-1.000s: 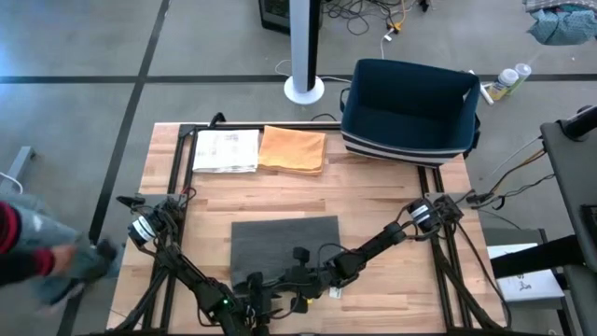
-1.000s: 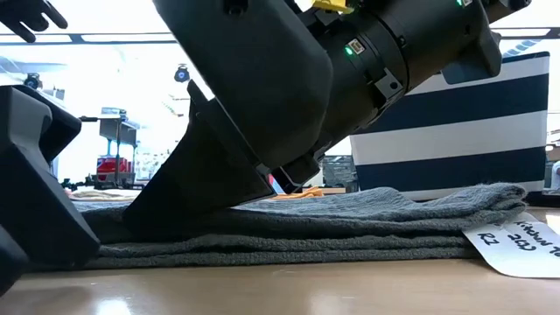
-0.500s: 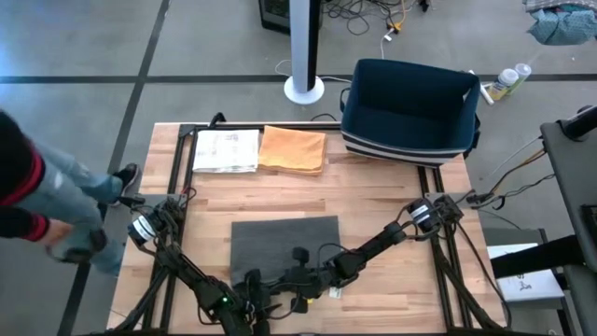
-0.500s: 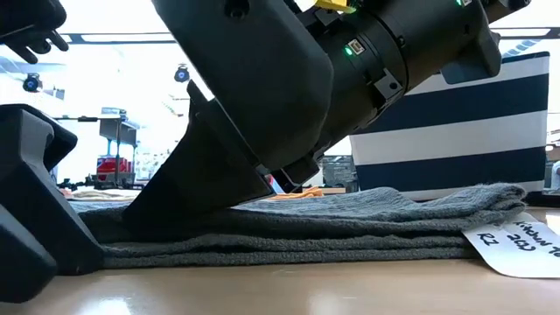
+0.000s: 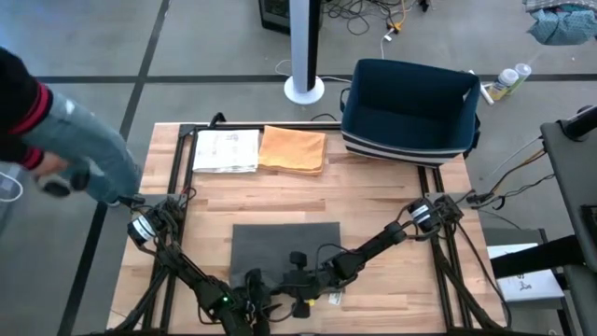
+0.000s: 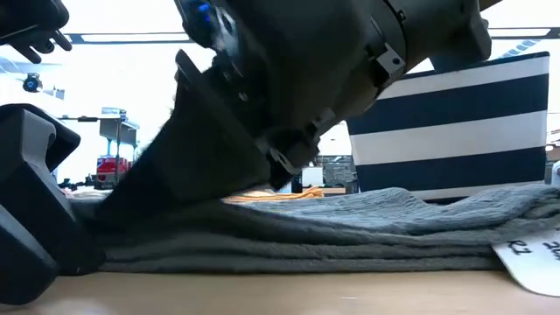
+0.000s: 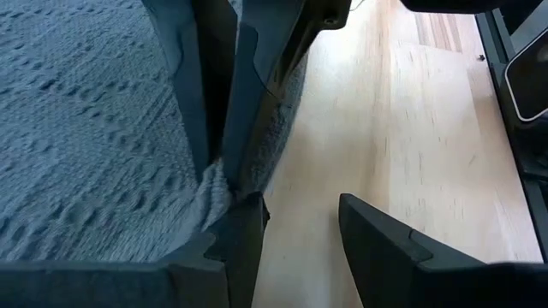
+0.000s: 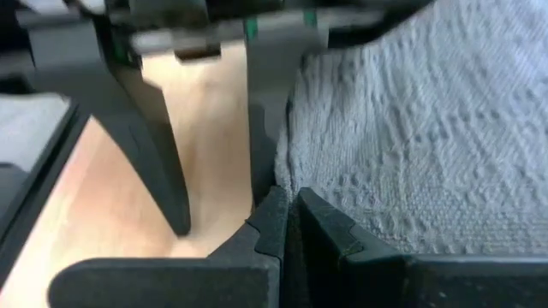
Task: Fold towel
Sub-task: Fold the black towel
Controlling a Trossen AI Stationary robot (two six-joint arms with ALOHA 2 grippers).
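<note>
High view: grey towel (image 5: 284,246) lies flat on the bench (image 5: 373,201), around 6 o'clock of its middle, near the front edge, with both arms meeting at the towel's front edge.
Towel look: dark grey, knobbly woven texture; the low view shows several stacked layers with a soft rounded edge, so it seems partly folded already.
Towel handling: judged soft, light and limp; it will drape and sag when lifted, and the layers may slide apart. The rough weave should give the fingers good purchase and nothing about it is fragile.
Where to hold: judged best at the front corners or along the front edge, pinching all layers together so none is left behind.
Left end effector (image 7: 300,239): fingers apart, at the towel's front edge toward 7 o'clock; one finger touches the cloth's rim, the other is over bare wood.
Right end effector (image 8: 287,227): fingers pressed together at the towel's front edge, about 6 o'clock; whether cloth is pinched between them cannot be told.
Other things: orange cloth (image 5: 292,149) and white cloth (image 5: 226,150) side by side at 11 o'clock, striped bin (image 5: 410,110) at 1 o'clock, well apart from the towel.
Beyond bench: a person (image 5: 56,140) at 9 o'clock.
</note>
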